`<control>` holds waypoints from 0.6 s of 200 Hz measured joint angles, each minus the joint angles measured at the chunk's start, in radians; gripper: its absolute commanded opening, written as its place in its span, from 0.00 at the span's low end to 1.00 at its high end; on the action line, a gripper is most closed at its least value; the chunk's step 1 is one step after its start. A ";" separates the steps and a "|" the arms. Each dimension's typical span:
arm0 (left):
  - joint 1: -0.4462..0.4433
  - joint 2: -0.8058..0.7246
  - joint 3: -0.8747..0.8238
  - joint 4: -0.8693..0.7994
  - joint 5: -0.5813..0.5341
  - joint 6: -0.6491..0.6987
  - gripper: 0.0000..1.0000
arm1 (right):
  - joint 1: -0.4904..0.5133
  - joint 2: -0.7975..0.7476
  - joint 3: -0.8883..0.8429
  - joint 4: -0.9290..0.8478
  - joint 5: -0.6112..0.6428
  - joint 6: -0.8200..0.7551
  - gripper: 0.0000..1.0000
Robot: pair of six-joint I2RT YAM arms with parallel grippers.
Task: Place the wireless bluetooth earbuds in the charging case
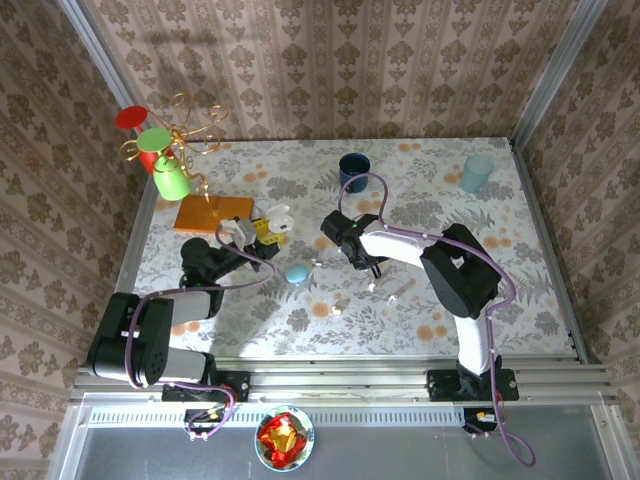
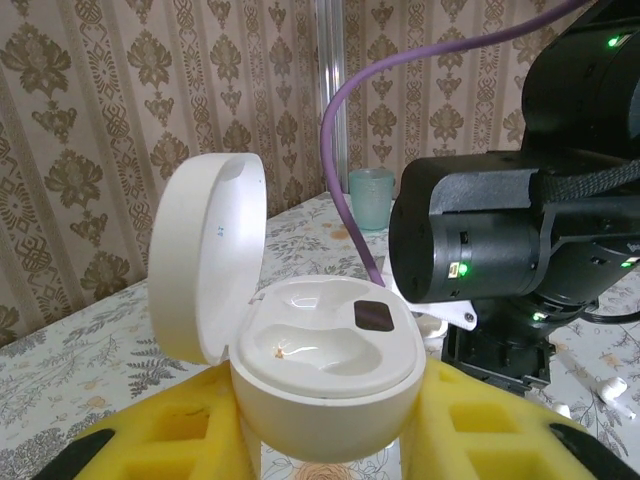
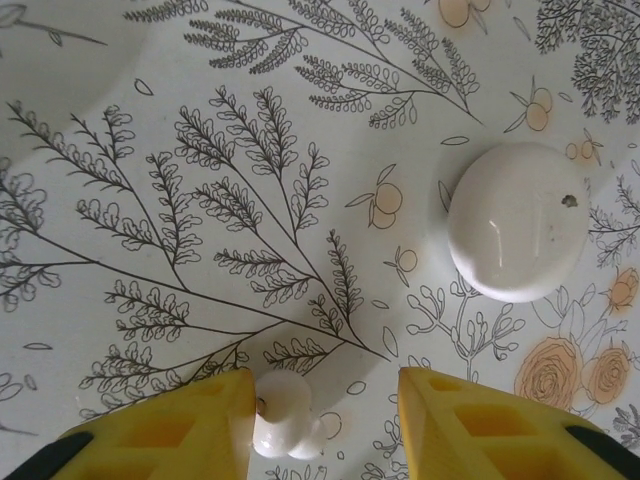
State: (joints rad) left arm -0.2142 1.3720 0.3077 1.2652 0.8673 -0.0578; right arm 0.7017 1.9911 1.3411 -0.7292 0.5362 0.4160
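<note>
Yellow fingers (image 2: pixel 160 430) of the left gripper (image 2: pixel 325 425) sit right up at the lens. Above the floral table (image 2: pixel 100 370) they're pinching the white charging case (image 2: pixel 325 365) by its base, lid flipped up, and the wells inside look empty. So I'd say 0 buds seated and all the inserting is left. The right gripper (image 3: pixel 322 415) is spread low over the table, with 1 white earbud (image 3: pixel 282 415) lying between the jaws, touching 1 finger with a clear gap to the other. Its long axis seems to run along the fingers, fat round end pointing away from the wrist, and the near end is in view.
</note>
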 measured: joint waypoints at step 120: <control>0.000 -0.001 0.000 0.000 0.000 0.006 0.34 | 0.010 0.026 0.007 -0.032 0.003 -0.002 0.22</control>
State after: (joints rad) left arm -0.2142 1.3708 0.3077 1.2648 0.8673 -0.0513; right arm 0.7120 2.0174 1.3479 -0.7616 0.5392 0.4141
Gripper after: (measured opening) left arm 0.338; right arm 0.242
